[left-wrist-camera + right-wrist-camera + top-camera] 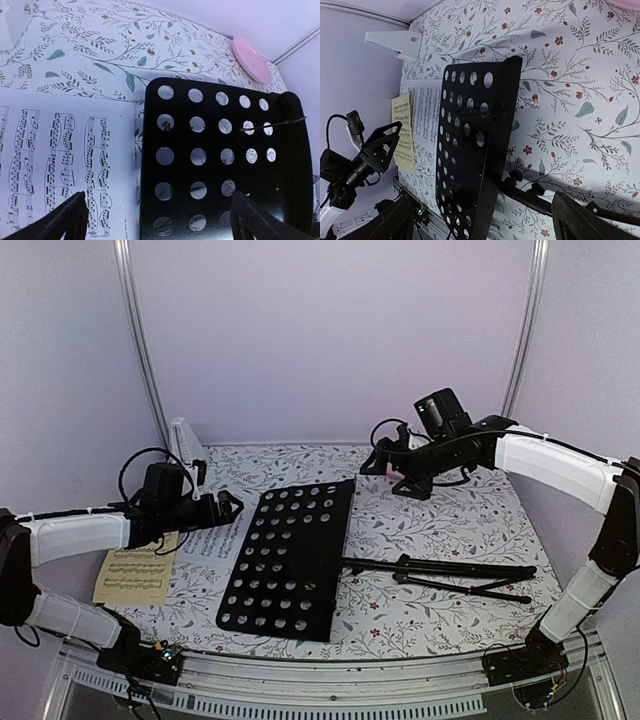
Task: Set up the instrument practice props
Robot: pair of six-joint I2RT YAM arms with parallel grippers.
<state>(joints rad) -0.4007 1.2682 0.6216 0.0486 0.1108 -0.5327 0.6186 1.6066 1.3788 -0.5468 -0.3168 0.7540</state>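
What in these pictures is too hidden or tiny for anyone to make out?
- Pink plate: missing from the top view, likely behind the right arm; cut by the right wrist view's top edge.
- White page: top view, the left arm covers part; notes too small to read.
- Metronome: top view, too small to show any markings.

This is a robot test booth in a lab, not a home. Plain lilac walls [330, 340] close in behind the table [450, 530]. Metal posts [140, 340] stand at its back corners, an aluminium rail [330, 685] lines its near edge, and two cabled robot arms [80, 532] are bolted there.
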